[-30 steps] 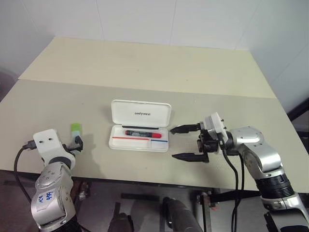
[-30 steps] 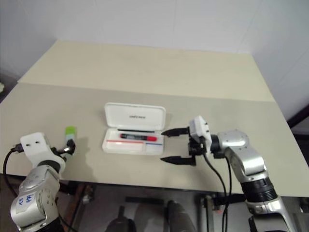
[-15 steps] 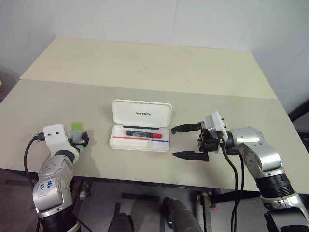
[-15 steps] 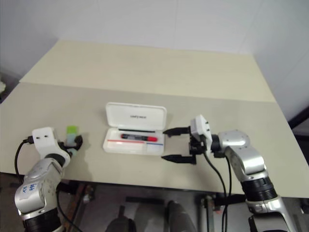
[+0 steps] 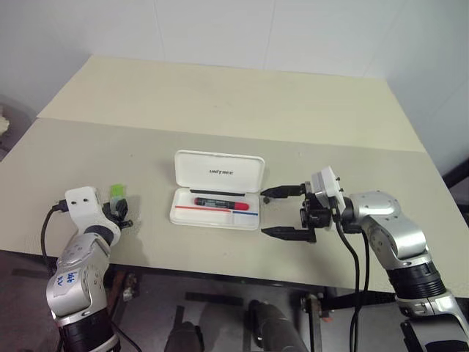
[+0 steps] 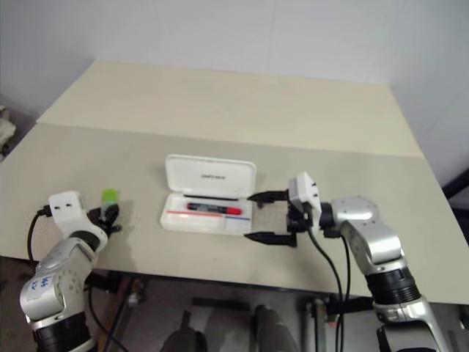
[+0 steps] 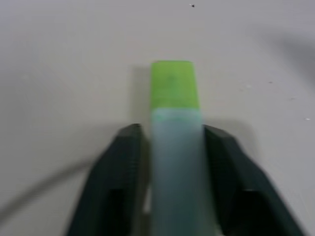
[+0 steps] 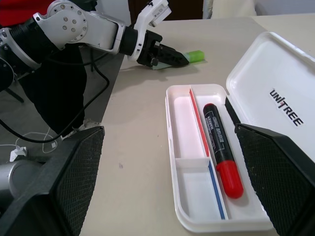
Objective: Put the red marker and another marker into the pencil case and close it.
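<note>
In the left eye view, the pencil case (image 5: pixel 218 191) is seen lying open near the middle of the table (image 5: pixel 220 103), its lid tilted up on the far side. The red marker (image 5: pixel 218 202) is laid lengthwise in the tray, red cap to the right. The green highlighter (image 5: pixel 115 195) is found at the left, close to the near edge of the table, well apart from the case, with bare table between them. The left hand (image 5: pixel 119 213) is set around the highlighter's near end. The right hand (image 5: pixel 282 213) is held just beside the right end of the case, its fingers spread wide and nothing between them. The far half of the table is left bare.

In the left wrist view, the highlighter (image 7: pixel 175 142) is seen between the two black fingers (image 7: pixel 115 182), its bright green cap pointing away beyond the fingertips. The fingers are still closing around the pale barrel, so the highlighter is not yet grasped while it lies on the table.

In the right wrist view, the open case (image 8: pixel 216 162) is shown with the red marker (image 8: pixel 222 150) beside the red and blue stripe. The left hand (image 8: pixel 172 56) and the highlighter (image 8: pixel 194 56) are seen beyond, near the table edge.
</note>
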